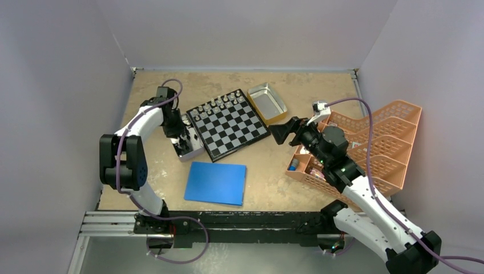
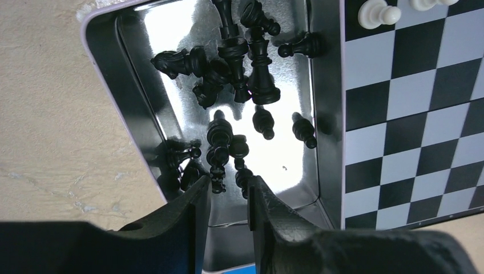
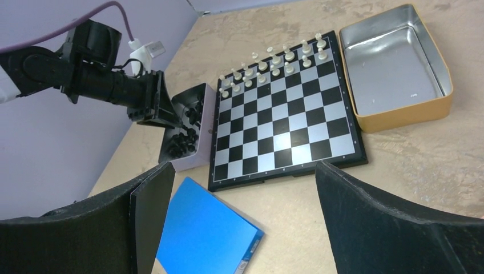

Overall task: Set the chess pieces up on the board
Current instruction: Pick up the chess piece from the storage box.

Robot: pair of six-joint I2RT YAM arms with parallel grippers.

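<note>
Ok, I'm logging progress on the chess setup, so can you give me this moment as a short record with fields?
board: mid-table, most squares bare
white pieces: standing in two rows along one edge of the board
black pieces: loose in the metal tray beside the board, none placed
left end effector: low over the tray, jaws narrowly apart, nothing clearly gripped
right end effector: wide open, empty, off the board's other side
gold tin: empty

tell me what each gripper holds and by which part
Nothing clearly held: right gripper gapes empty; left gripper sits over black pieces in the tray, not yet pinching one.
</note>
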